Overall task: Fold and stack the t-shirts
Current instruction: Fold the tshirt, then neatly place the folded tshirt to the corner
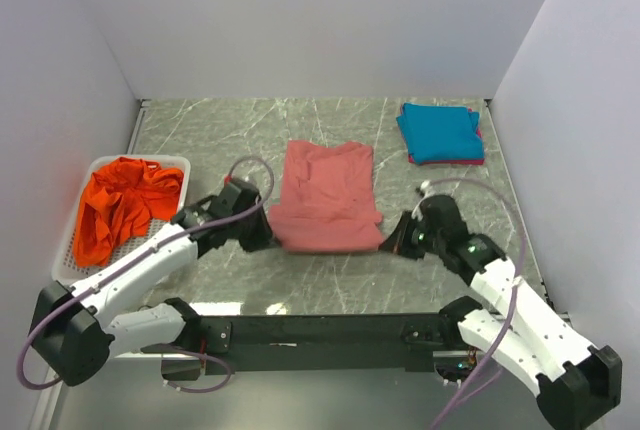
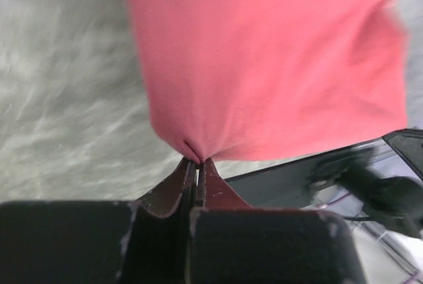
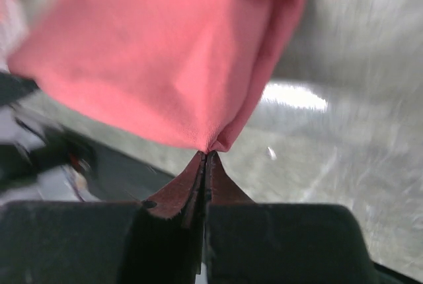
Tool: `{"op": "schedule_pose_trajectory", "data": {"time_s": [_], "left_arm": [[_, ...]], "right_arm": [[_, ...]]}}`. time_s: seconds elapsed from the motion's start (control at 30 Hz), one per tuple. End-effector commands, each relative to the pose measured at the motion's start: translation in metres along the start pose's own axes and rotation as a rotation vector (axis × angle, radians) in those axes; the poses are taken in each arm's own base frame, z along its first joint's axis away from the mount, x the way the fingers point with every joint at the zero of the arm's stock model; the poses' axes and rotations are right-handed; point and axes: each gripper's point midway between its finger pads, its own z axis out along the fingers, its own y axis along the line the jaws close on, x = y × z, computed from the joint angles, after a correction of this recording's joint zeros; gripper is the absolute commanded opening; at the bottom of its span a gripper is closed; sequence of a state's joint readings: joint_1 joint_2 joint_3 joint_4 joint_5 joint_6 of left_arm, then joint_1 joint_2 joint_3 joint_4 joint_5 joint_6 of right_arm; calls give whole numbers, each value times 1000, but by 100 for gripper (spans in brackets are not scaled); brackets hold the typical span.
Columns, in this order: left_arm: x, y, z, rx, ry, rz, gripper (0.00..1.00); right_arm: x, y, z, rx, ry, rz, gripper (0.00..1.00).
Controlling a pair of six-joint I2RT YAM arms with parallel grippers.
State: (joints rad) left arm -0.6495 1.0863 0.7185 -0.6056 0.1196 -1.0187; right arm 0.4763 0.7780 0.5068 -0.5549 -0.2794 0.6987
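The salmon-red t-shirt [image 1: 328, 195] lies partly folded in the middle of the table. My left gripper [image 1: 268, 233] is shut on its near left corner [image 2: 192, 148]. My right gripper [image 1: 388, 240] is shut on its near right corner [image 3: 215, 144]. Both corners are lifted off the table. The orange t-shirt [image 1: 120, 205] lies crumpled in the white basket [image 1: 70, 245] at the left. The teal-blue t-shirt [image 1: 438, 132] lies folded at the back right, on top of the magenta one, of which only an edge [image 1: 481, 136] shows.
White walls close in the marble table [image 1: 230, 130] on three sides. A black rail [image 1: 320, 330] runs along the near edge between the arm bases.
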Motion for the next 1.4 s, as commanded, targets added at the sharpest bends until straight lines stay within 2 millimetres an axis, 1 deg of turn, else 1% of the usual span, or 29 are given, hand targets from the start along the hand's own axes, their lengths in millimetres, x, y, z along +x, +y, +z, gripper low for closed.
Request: {"op": "schedule_pose_trajectory", "data": {"time_s": [0.0,0.17,0.2,0.37,0.4,0.43,0.5,0.53,0.6,0.63,0.7,0.73,0.77,0.8,0.83,0.9,0.93,0.97,1.0,1.03,1.07,1.13,1.17,1.2,1.23,1.27,1.3,1.33,1.37], "left_arm": [[-51,-48,-33,72,-163,60,1],[-123,-74,-22,96,-264,81,1],[-142,-92,-29,135,-307,93,1],[-208,-101,-9,84,-375,97,1],[-221,-111,-13,106,-393,107,1],[-229,-108,4,89,-376,108,1],[-248,-116,6,120,-376,108,1],[-255,-113,21,111,-368,112,1],[-273,-120,21,128,-385,122,1],[-280,-121,24,125,-401,128,1],[-299,-122,32,126,-431,132,1],[-306,-122,36,128,-438,132,1],[-312,-111,51,108,-419,117,1],[-322,-116,53,127,-426,126,1],[-323,-106,73,105,-392,109,1],[-335,-107,82,126,-368,117,5],[-336,-97,101,100,-344,109,25],[-342,-92,105,85,-351,107,39],[-352,-98,102,90,-371,115,54],[-353,-92,108,69,-358,112,89],[-359,-91,102,62,-369,111,99],[-368,-104,78,92,-411,133,100],[-362,-100,78,87,-406,133,99],[-358,-101,72,98,-408,135,99],[-360,-116,46,146,-465,149,99],[-354,-114,40,150,-466,144,99],[-337,-99,48,127,-428,127,99],[-333,-103,24,141,-464,123,99],[-326,-98,20,136,-472,112,99]], "right_arm": [[-58,10,-28,70,-163,-5,0],[-122,42,-37,-21,-264,-37,0],[-131,39,-29,-1,-247,-40,0],[-194,60,-26,-54,-305,-52,0],[-199,56,-15,-50,-274,-33,0],[-216,55,-17,-50,-299,-20,0],[-231,46,0,-51,-277,11,0],[-242,48,-1,-71,-286,14,0],[-255,40,18,-75,-260,26,0],[-267,46,17,-96,-265,10,0],[-279,33,40,-77,-233,13,0],[-296,38,40,-88,-253,-8,0],[-303,34,47,-83,-246,-11,0],[-305,20,68,-51,-214,20,0],[-318,23,71,-56,-229,4,0],[-322,5,95,-5,-193,16,3],[-336,10,95,-17,-213,-8,16],[-342,9,100,-18,-219,-16,43],[-342,-1,114,-2,-194,-26,49],[-359,10,110,-16,-217,-62,51],[-350,4,111,13,-156,-48,55],[-348,1,112,39,-132,-102,55],[-346,0,110,59,-141,-112,55],[-348,8,94,67,-181,-138,55],[-326,-6,101,115,-154,-128,55],[-323,-5,99,122,-177,-138,55],[-318,0,88,128,-200,-147,55],[-296,-14,96,192,-168,-133,55],[-288,-16,98,209,-164,-132,55]]}}
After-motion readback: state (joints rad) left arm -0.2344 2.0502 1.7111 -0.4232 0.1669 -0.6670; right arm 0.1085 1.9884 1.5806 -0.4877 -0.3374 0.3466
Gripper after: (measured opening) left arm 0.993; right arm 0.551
